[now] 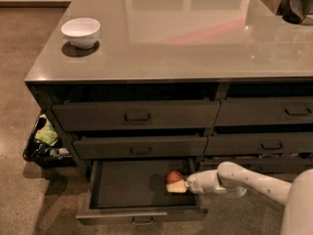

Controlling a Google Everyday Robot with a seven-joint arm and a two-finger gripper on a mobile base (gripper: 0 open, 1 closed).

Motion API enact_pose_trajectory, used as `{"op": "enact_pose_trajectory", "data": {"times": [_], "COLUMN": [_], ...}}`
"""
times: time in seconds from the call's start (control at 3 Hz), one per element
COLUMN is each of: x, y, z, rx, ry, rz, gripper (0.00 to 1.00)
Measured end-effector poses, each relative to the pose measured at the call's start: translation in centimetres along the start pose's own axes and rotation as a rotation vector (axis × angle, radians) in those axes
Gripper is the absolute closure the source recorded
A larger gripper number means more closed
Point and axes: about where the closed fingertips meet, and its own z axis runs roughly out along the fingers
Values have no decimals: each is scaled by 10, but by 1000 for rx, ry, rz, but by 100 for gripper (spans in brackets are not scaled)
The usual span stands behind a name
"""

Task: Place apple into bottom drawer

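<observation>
1. The white arm's gripper point(178, 186) reaches in from the right, low over the right part of the open drawer. It touches the apple; it is closed, but we cannot tell whether it has a real hold.
2. The small round red-orange apple point(173, 176) is inside the wide, shallow dark grey bottom drawer point(141, 213), at the right side, near the right wall. We can't tell if it rests on the drawer floor.
3. Step in hand, as we read it: set down and release. We want the apple low on the floor before letting go, so it drops nowhere and doesn't roll.
4. Let go gently, then lift straight up and back out to the right, clear of the closed dark grey middle drawer point(142, 147) just above.
5. Risk: a round apple can roll left across the bare floor.
6. Further out: white ceramic bowl point(80, 32) on the far left of the glossy grey countertop point(171, 48), well apart.
</observation>
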Motion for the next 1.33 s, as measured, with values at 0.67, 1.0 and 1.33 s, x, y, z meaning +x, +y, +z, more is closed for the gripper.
{"op": "enact_pose_trajectory", "data": {"times": [0.67,1.0,1.33], "x": [7,16,23], "y": [-28,-40,-48], "z": [61,85,99], "rx": [47,71,82], "ry": [8,54,98], "rz": [55,97,134], "gripper": [100,100,100]}}
